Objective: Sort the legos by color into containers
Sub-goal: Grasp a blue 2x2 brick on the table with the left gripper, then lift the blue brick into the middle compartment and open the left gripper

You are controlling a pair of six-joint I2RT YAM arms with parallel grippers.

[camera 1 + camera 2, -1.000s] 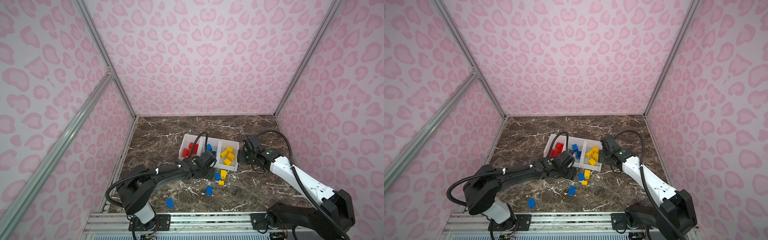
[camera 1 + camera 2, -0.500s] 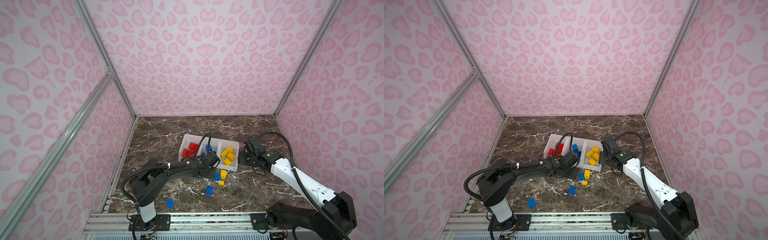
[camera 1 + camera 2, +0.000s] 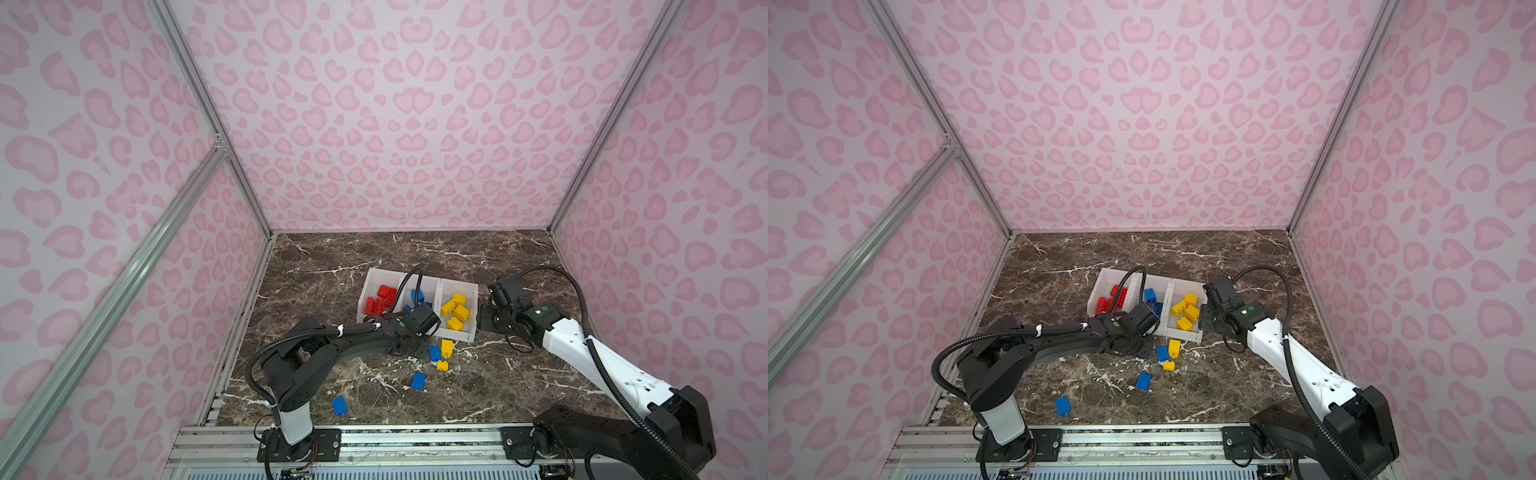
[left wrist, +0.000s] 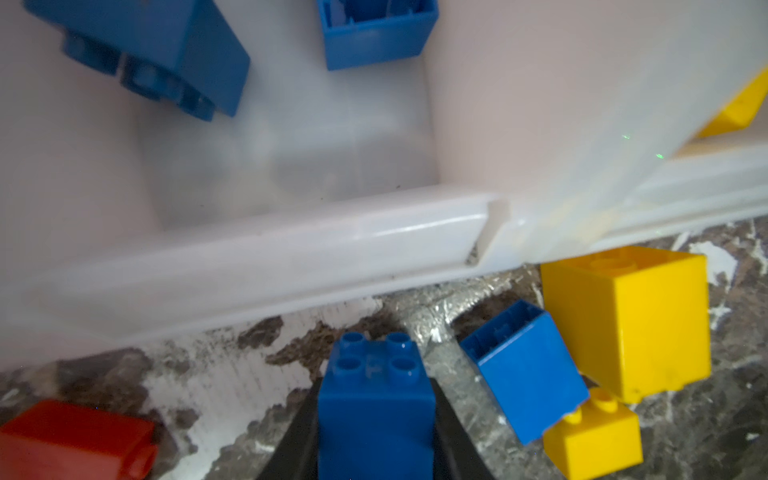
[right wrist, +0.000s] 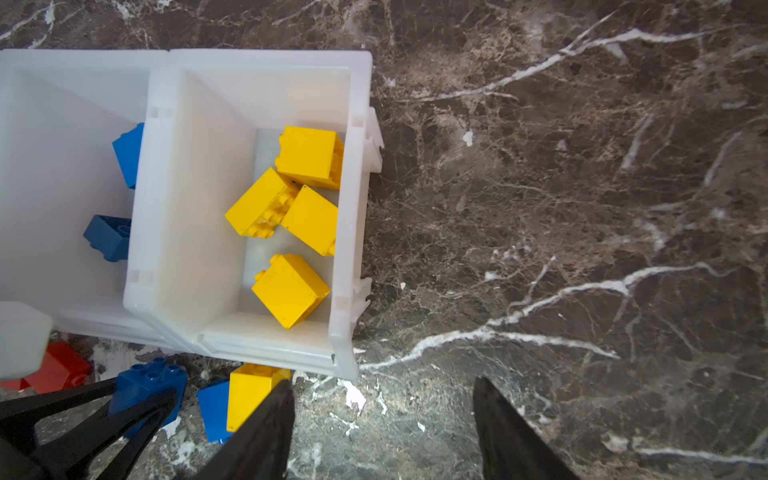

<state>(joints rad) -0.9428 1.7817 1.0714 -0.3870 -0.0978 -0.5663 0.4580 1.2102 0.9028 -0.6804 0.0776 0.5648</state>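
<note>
In a top view, loose legos (image 3: 446,348) lie on the table (image 3: 324,282) before the containers (image 3: 456,335). Left wrist: the left hand (image 4: 376,386) clamps a blue brick (image 4: 374,424), the white rim (image 4: 270,257) ahead. Right wrist: the right hand (image 5: 382,419) stands open beside the yellow bin (image 5: 355,208).

Dark marble tabletop (image 3: 332,266), white-veined; white containers (image 3: 457,334) sit right of centre, three joined in a row; just near of them a loose blue brick (image 3: 434,352) beside a tall yellow brick (image 3: 446,347); small yellow brick (image 3: 442,365) just nearer; second blue brick (image 3: 419,381) nearer still; third blue brick (image 3: 340,406) nearest, further left; red brick (image 4: 75,440) by the containers' near wall.
</note>
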